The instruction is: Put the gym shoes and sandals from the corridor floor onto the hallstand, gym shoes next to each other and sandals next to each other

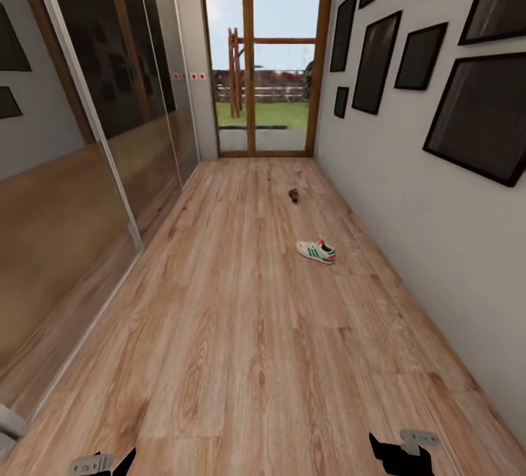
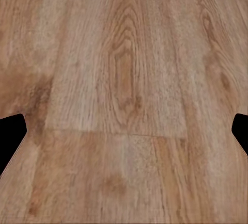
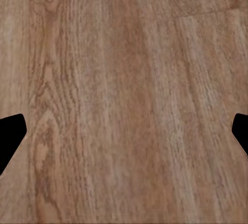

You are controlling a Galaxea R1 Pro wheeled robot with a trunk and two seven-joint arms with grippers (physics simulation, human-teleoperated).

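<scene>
Down corridor floor (image 1: 241, 330): 1 gym shoe (image 1: 316, 251), sandal (image 1: 294, 195) beyond; L claw (image 2: 124, 131) & R claw (image 3: 124, 131) wide, empty.

The head view looks from standing height down the length of a narrow corridor, tilted forward and down, so the corridor floor (image 1: 241, 330) fills the lower half of the frame and a glass door (image 1: 267, 59) closes the far end at upper centre. The left wrist view faces steeply down at the floor planks (image 2: 124, 79) from close by, close enough to show the grain. The right wrist view does likewise over its own patch of planks (image 3: 124, 95). All three share the wood floor at the head view's lower edge.
</scene>
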